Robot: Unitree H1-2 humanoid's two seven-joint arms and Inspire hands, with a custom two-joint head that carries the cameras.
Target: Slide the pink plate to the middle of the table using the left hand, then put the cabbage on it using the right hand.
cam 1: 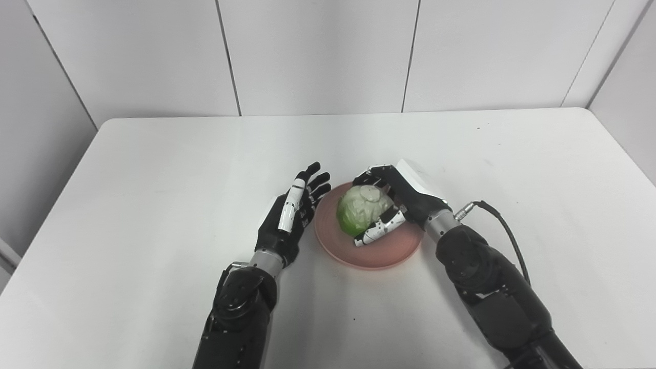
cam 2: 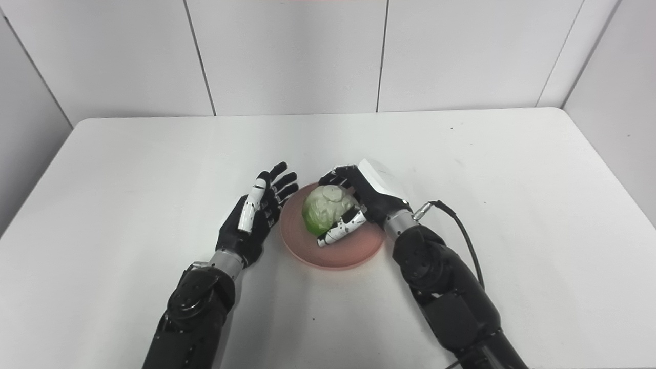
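One cabbage (cam 1: 363,210) — pale top up — on plate (cam 1: 369,250), right hand (cam 1: 397,202) gripping.

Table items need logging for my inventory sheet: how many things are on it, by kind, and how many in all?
Plates: 1, the pink plate
Vegetables: 1, the cabbage, on the plate, right hand around it
Total: 2
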